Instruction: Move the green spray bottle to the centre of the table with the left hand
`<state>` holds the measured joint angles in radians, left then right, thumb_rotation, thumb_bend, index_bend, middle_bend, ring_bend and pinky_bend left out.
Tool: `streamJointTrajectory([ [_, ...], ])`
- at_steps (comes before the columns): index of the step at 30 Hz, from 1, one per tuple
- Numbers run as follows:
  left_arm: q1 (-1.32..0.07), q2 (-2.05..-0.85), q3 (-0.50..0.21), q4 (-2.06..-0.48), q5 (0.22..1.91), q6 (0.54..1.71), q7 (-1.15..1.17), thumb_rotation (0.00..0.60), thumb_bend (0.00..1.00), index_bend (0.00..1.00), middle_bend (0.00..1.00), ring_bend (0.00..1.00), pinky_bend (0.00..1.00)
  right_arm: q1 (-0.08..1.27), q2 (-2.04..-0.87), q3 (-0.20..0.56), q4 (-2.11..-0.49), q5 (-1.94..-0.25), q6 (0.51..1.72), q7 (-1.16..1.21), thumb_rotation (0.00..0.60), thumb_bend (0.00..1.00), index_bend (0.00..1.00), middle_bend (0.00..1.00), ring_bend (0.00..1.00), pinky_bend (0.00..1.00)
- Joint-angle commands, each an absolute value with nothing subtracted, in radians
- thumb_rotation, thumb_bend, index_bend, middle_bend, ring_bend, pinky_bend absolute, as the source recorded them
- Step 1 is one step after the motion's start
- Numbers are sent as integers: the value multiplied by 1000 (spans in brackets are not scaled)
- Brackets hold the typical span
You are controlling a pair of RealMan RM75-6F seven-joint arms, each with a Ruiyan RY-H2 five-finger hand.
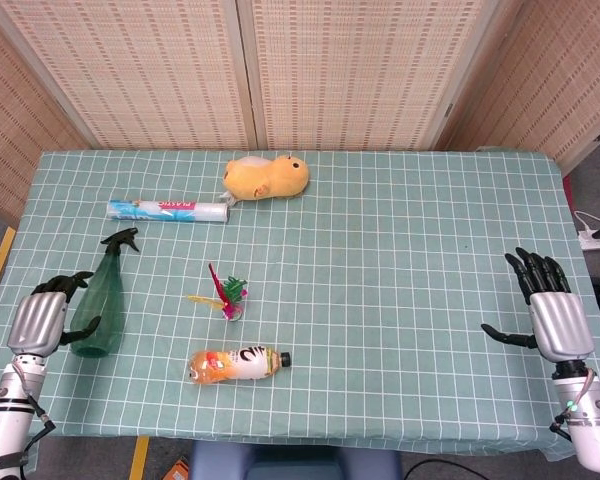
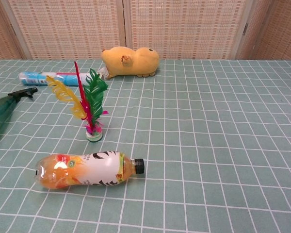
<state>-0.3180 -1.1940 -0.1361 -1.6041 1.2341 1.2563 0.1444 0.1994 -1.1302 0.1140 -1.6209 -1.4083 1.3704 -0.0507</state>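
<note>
The green spray bottle lies on the table's left side, its black nozzle pointing to the far edge; the chest view shows only its nozzle end at the left border. My left hand sits just left of the bottle's base, its fingers and thumb spread and curved toward the bottle without closing round it. At the table's right edge my right hand stays open and holds nothing. Neither hand appears in the chest view.
A feather shuttlecock and a lying orange drink bottle occupy the left-centre. A yellow plush toy and a blue-white tube lie toward the far side. The checked green cloth covers the table.
</note>
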Motion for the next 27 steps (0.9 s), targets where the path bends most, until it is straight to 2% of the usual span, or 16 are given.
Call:
streamJointTrajectory([
  [1, -317, -1194, -136, -1602, 1232, 1255, 141, 600, 252, 214, 301, 205, 283, 199, -1130, 114, -1623, -1410, 1371, -49, 600, 0, 40, 0, 0, 0],
  [8, -333, -1194, -154, -1614, 1216, 1243, 155, 600, 252, 235, 297, 206, 291, 200, -1128, 114, -1627, -1409, 1368, -54, 600, 0, 40, 0, 0, 0],
  [11, -357, -1191, -188, -1660, 1177, 1243, 208, 600, 251, 260, 299, 229, 304, 200, -1125, 114, -1627, -1406, 1365, -49, 600, 0, 40, 0, 0, 0],
  [14, -397, -1186, -245, -1753, 1070, 1231, 299, 600, 252, 268, 305, 248, 310, 200, -1123, 111, -1628, -1411, 1363, -47, 600, 0, 40, 0, 0, 0],
  [19, -523, -1210, -361, -1865, 774, 1247, 550, 600, 252, 273, 318, 263, 318, 201, -1117, 107, -1632, -1413, 1355, -46, 600, 0, 38, 0, 0, 0],
  [27, -776, -1307, -527, -1862, 200, 1448, 938, 600, 252, 251, 328, 271, 282, 201, -1110, 107, -1640, -1401, 1343, -40, 600, 0, 34, 0, 0, 0],
])
